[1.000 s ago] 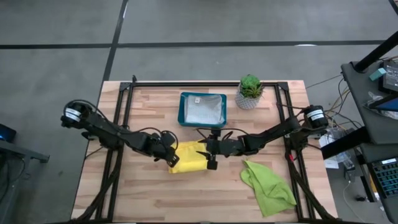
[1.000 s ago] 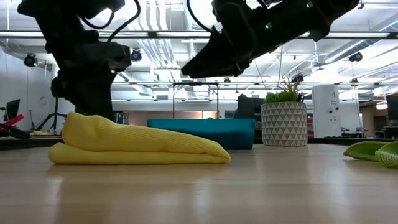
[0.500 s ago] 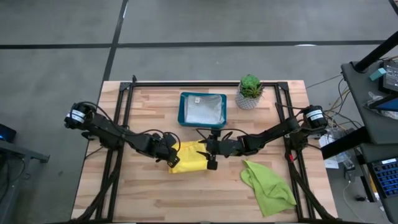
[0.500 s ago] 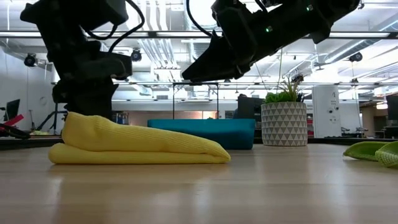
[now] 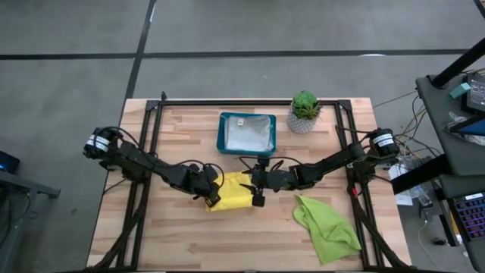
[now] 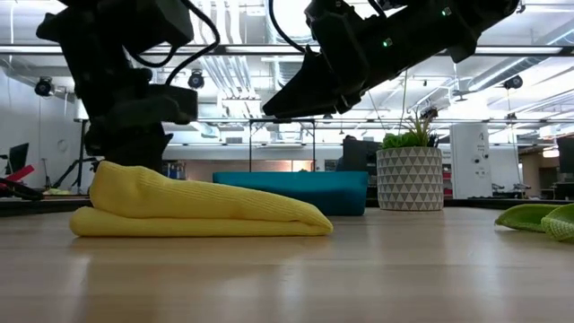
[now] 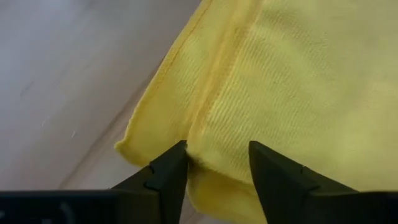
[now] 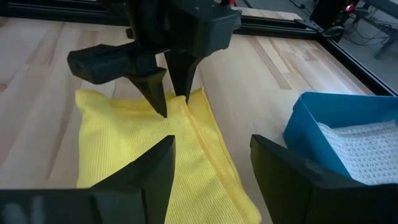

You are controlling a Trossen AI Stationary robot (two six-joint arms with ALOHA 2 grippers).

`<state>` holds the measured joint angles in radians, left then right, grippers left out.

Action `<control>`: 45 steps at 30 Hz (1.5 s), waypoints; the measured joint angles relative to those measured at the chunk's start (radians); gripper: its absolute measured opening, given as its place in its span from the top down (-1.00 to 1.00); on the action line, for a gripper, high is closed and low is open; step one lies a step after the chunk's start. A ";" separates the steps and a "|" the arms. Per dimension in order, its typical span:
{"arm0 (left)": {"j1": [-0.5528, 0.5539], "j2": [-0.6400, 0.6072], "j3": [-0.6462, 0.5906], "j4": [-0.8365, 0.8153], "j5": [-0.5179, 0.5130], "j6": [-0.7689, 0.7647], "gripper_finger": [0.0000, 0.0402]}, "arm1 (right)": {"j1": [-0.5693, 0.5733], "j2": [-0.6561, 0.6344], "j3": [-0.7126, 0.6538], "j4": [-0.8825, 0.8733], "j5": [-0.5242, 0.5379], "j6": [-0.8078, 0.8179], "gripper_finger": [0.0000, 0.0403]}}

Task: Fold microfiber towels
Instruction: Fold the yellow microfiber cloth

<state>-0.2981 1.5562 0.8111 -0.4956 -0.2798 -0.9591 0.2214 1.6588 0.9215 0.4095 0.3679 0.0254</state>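
A yellow microfiber towel (image 5: 233, 196) lies folded over in layers at the table's middle (image 6: 197, 211). My left gripper (image 7: 217, 152) is open and points steeply down at the towel's left end (image 8: 173, 102). My right gripper (image 8: 211, 149) is open and hovers above the towel's right part (image 5: 248, 184), clear of it, pointing toward the left arm. A lime green towel (image 5: 327, 226) lies crumpled at the near right. A pale towel (image 5: 248, 135) rests in the teal tray (image 5: 222, 133). My left gripper comes from above onto the yellow towel's left end, near a corner. Its two open fingertips (image 7: 177, 155) stand on either side of a stitched edge of the upper layer (image 7: 205, 118). I cannot tell whether the tips touch the cloth.
The teal tray (image 8: 311, 118) stands behind the yellow towel toward the far edge. A small potted plant (image 5: 305, 112) stands to the tray's right. Dark frame rails run along the table's left and right sides. Bare wood lies at the near left.
My left gripper has sunk toward the yellow towel's left end. The towel lies as before, and my right gripper has kept still.
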 joint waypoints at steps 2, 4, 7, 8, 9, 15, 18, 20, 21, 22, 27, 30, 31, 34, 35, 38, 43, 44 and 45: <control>0.000 0.000 0.007 -0.002 0.001 0.012 0.32 | 0.000 0.000 0.000 0.000 0.000 0.000 0.01; 0.000 0.000 0.014 -0.001 0.001 0.026 0.40 | 0.000 0.000 0.000 0.000 0.000 0.000 0.01; 0.000 0.000 0.016 -0.002 0.001 0.032 0.55 | 0.000 0.000 0.000 0.000 0.000 0.000 0.01; 0.001 0.000 0.016 -0.002 0.001 0.033 0.61 | 0.000 0.000 0.000 0.000 0.000 0.000 0.01; 0.002 0.000 0.016 -0.002 0.001 0.035 0.68 | 0.000 0.000 0.000 0.000 0.000 0.000 0.01; 0.008 -0.040 0.039 -0.019 -0.008 0.110 0.97 | 0.000 0.000 0.000 0.000 0.000 0.000 0.01; 0.025 -0.079 0.057 -0.029 -0.021 0.160 0.99 | 0.000 0.001 0.000 0.000 0.001 0.000 0.01; 0.037 -0.106 0.060 -0.047 -0.037 0.192 0.99 | 0.000 0.001 0.000 0.000 0.001 0.000 0.01; 0.044 -0.119 0.060 -0.056 -0.046 0.209 0.99 | 0.000 0.001 0.000 -0.001 0.001 0.000 0.01; 0.050 -0.133 0.060 -0.064 -0.056 0.216 0.99 | 0.000 0.001 0.000 0.000 0.001 0.000 0.01; 0.073 -0.152 0.048 -0.121 -0.090 0.234 0.99 | 0.000 0.001 0.000 -0.003 0.001 0.000 0.01; 0.074 -0.135 0.047 -0.127 -0.097 0.243 0.99 | 0.000 0.001 0.000 -0.004 0.001 0.000 0.01; 0.074 -0.125 0.045 -0.126 -0.097 0.253 0.99 | -0.001 0.001 0.000 -0.004 0.001 0.000 0.01; 0.075 -0.101 0.045 -0.115 -0.098 0.266 0.99 | -0.003 0.001 0.000 -0.004 0.001 0.000 0.01; 0.076 -0.094 0.045 -0.115 -0.098 0.265 0.99 | -0.003 0.001 0.000 -0.005 0.001 0.000 0.01; 0.077 -0.085 0.045 -0.117 -0.098 0.248 0.98 | -0.005 0.001 0.000 -0.008 0.001 0.000 0.01; 0.083 -0.095 0.048 -0.153 -0.080 0.255 0.79 | -0.005 0.001 0.000 -0.009 -0.002 0.000 0.01; 0.083 -0.098 0.053 -0.162 -0.071 0.261 0.73 | -0.004 0.001 0.000 -0.011 -0.011 0.003 0.01; 0.083 -0.102 0.059 -0.172 -0.063 0.263 0.67 | -0.004 0.001 0.000 -0.011 -0.033 0.010 0.01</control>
<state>-0.2153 1.4546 0.8699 -0.6680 -0.3430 -0.6963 0.2173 1.6600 0.9215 0.3983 0.3347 0.0351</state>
